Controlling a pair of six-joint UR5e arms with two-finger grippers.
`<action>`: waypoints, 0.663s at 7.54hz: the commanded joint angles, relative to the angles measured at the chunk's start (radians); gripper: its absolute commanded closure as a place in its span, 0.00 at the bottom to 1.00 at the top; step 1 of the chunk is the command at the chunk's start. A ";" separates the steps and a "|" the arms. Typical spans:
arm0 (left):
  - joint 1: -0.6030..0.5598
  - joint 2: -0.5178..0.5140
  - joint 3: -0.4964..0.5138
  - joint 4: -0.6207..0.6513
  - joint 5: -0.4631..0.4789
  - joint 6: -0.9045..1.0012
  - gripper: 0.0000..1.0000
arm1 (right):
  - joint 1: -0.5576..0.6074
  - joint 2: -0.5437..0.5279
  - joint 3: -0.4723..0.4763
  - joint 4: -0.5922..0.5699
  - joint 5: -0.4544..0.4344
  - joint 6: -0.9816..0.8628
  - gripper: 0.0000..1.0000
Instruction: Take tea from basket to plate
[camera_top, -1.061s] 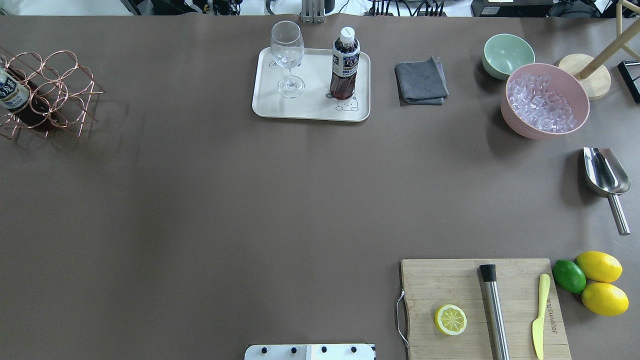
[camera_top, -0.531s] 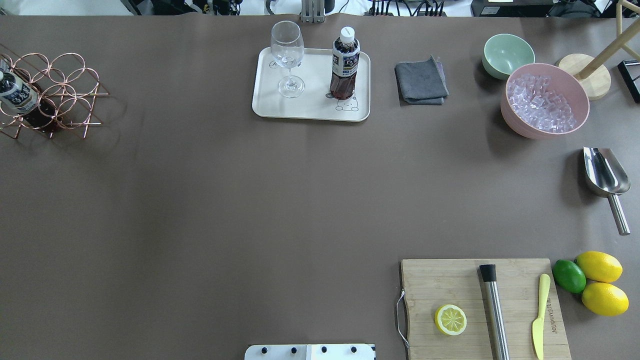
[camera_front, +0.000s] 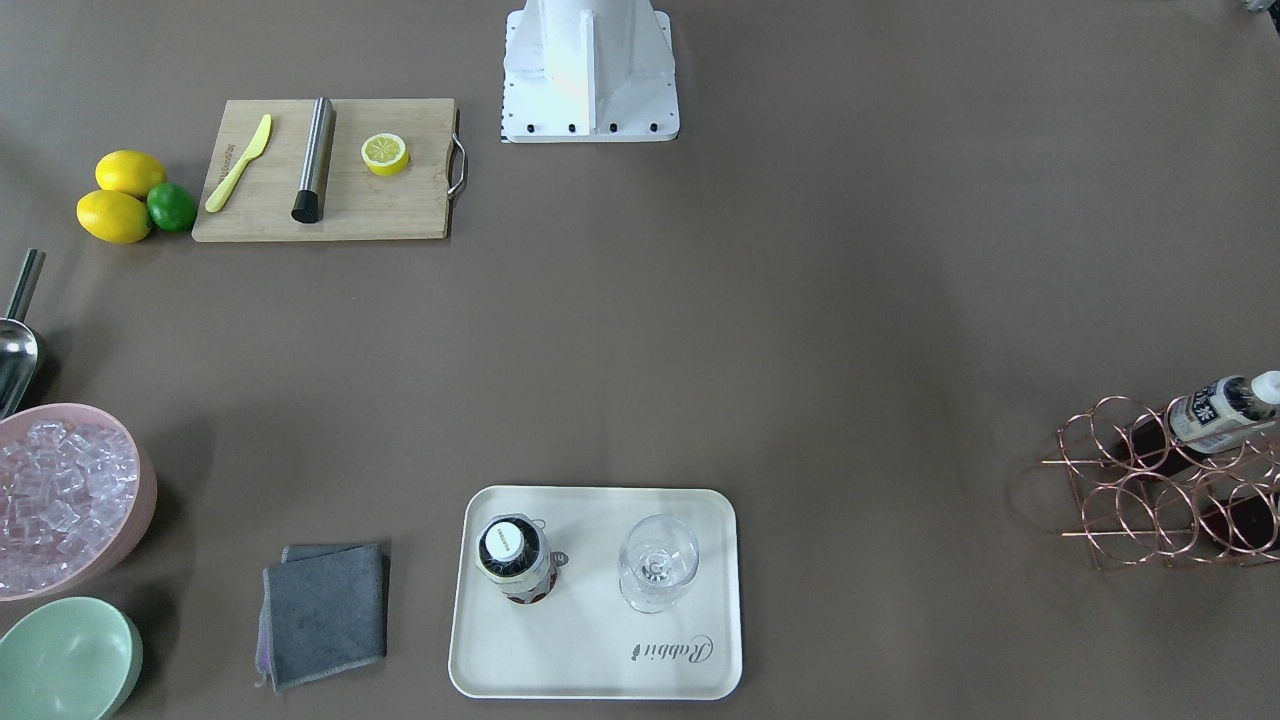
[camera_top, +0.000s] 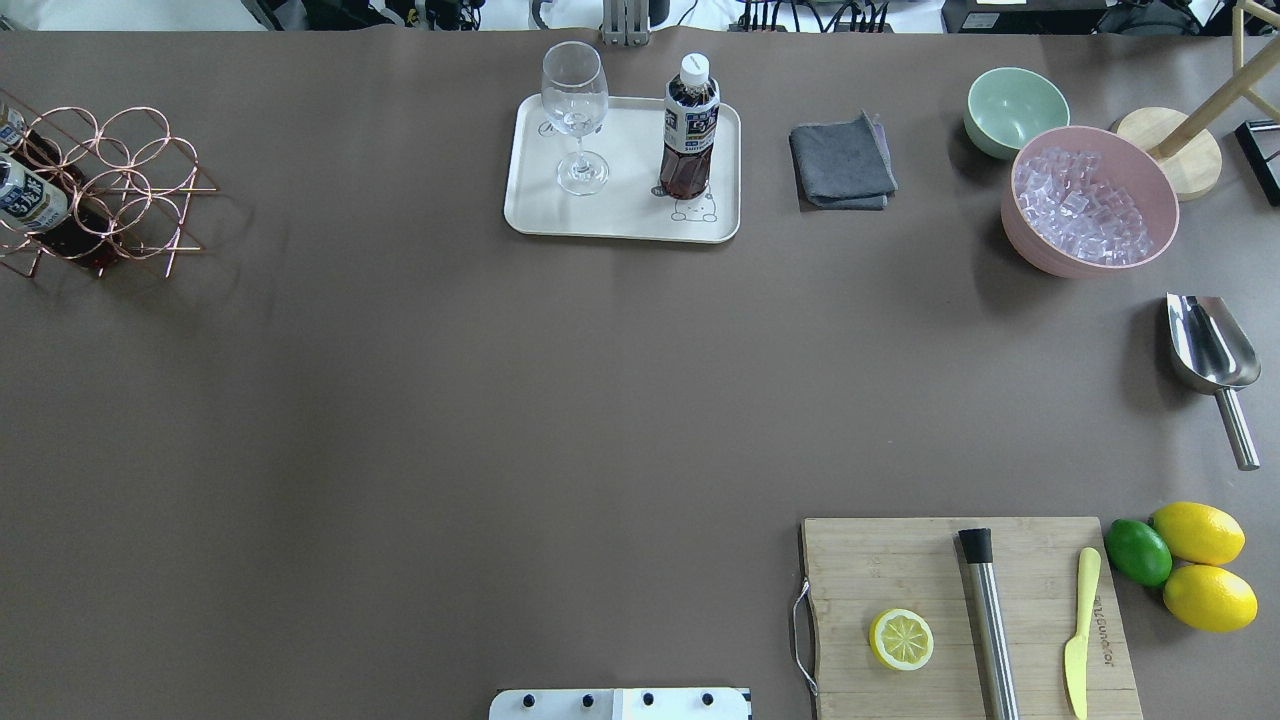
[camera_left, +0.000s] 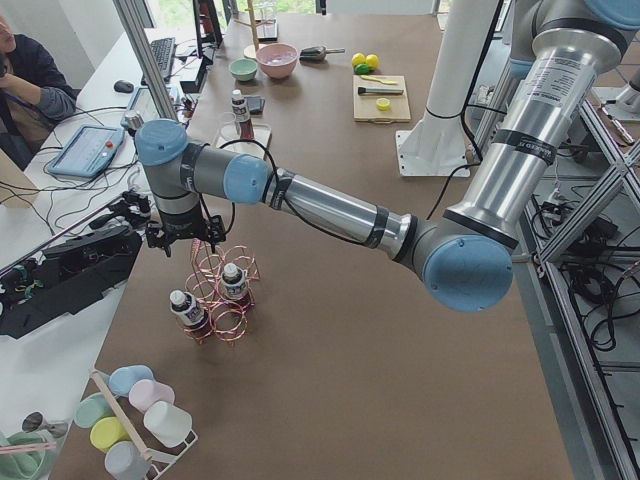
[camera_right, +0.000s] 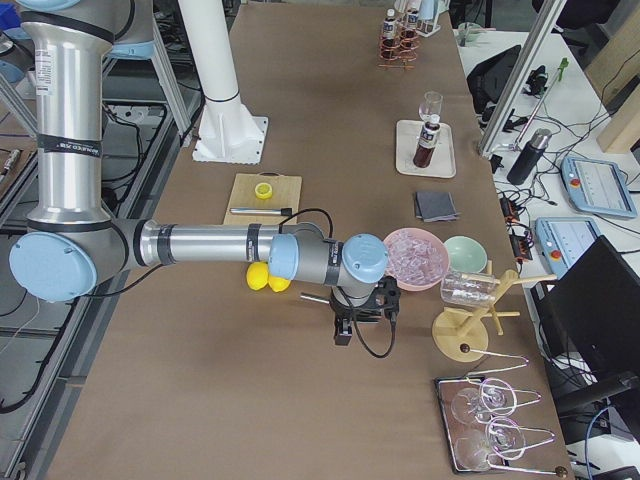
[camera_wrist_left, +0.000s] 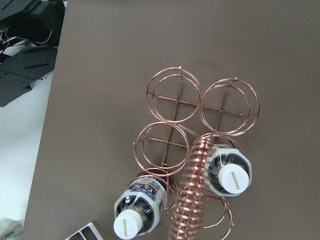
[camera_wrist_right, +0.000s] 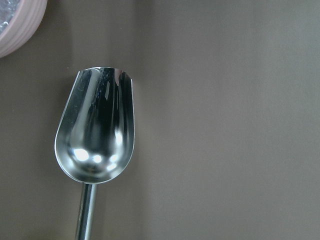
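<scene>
Hovering over the basket (camera_wrist_left: 176, 102) at the tabletop's left end, the left gripper (camera_left: 190, 242), its jaws wide open, faces the tea (camera_wrist_left: 232, 178) slotted in a ring, not yet on the plate (camera_top: 625, 215): rigid, smooth, liquid-heavy, best gripped below the cap

Basket shifts on my overhead feed.
I see the basket (camera_top: 128, 178) slightly turned and moved right since a second ago; a second tea bottle (camera_top: 10, 127) now shows at its far-left edge.
</scene>
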 joint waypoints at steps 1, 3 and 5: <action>-0.028 0.145 -0.153 -0.002 0.002 -0.295 0.02 | 0.000 -0.003 0.001 0.000 -0.004 0.000 0.00; -0.029 0.312 -0.290 -0.011 0.001 -0.761 0.02 | 0.000 -0.004 0.000 -0.003 -0.006 0.000 0.00; -0.015 0.369 -0.283 -0.002 -0.002 -1.190 0.02 | 0.000 -0.009 0.001 -0.003 -0.006 0.000 0.00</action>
